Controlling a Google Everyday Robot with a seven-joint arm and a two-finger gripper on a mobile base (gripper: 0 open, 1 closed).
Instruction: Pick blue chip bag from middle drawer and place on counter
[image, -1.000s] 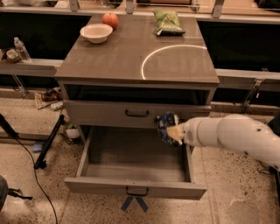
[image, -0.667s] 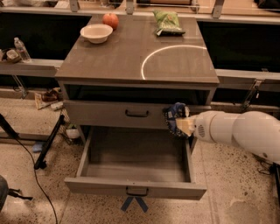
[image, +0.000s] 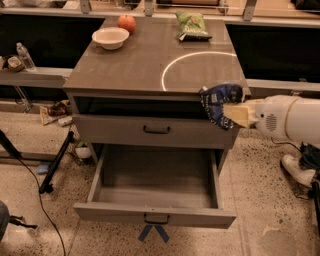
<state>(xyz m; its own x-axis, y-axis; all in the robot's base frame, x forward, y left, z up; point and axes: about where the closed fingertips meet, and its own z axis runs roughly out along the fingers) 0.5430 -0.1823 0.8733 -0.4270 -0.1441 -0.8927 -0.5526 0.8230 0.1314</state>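
- Pale tan, wedge-shaped two-finger gripper (image: 229, 113), just off the front right corner of the grey-brown flat counter (image: 150, 65), clamped on the crumpled dark-blue foil chip bag (image: 216, 99).
- Smooth, rounded white plastic arm shell (image: 295, 119).
- Small round dotted grille (image: 271, 121) near its wrist end.

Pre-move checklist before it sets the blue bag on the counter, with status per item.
1. Grasp: tool is shut on the blue chip bag, and the bag is off every surface: ok.
2. Bag is out of the middle drawer, which stands open with nothing visible inside: ok.
3. Height: the bag hangs at the front right corner of the counter, with its lower part below the top edge: not ok, lift first.
4. Drop zone inside the white arc is bare: ok.
5. Bowl, apple and green chip bag sit at the far edge, off the path: ok.
6. Grip firmness: cannot tell.
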